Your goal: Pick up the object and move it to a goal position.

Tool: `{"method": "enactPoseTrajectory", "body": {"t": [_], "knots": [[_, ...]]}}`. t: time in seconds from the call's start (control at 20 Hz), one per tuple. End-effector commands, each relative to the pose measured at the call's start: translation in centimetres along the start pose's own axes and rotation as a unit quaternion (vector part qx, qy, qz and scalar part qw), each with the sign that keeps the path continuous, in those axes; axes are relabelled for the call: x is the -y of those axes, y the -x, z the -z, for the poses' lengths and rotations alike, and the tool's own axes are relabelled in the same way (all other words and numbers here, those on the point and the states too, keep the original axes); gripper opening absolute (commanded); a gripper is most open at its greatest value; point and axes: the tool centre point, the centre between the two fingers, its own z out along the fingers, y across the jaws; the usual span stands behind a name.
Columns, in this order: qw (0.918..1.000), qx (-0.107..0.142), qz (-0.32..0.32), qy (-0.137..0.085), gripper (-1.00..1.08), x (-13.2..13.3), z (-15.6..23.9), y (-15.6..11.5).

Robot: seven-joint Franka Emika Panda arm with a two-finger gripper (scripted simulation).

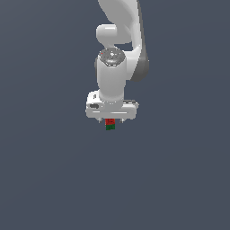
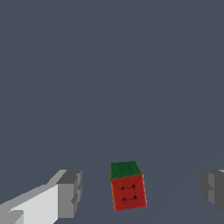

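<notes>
The object is a tiny block, red on one half and dark green on the other. In the exterior view the block (image 1: 110, 124) shows just below the white gripper (image 1: 111, 120), red half nearest the hand. In the wrist view the block (image 2: 127, 185) lies on the grey floor between the two grey fingertips (image 2: 70, 192), with a clear gap on each side. The gripper (image 2: 142, 192) is open and touches nothing. The white arm rises straight above the hand in the exterior view.
A plain dark grey surface (image 1: 54, 170) fills both views. No other objects, containers or edges show.
</notes>
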Motion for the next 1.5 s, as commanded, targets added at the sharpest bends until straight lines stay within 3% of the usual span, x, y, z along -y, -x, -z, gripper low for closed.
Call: {"method": "enactPoseTrajectory", "body": {"t": [0.0, 0.85, 1.45], "knots": [[1.0, 0.0, 0.0, 0.0, 1.0, 0.0, 0.0, 0.0], [0.9999, 0.005, 0.01, -0.004, 1.0, -0.8, -0.5, 0.8], [0.9992, 0.004, 0.037, -0.013, 1.0, -0.9, -6.1, 5.2]]}}
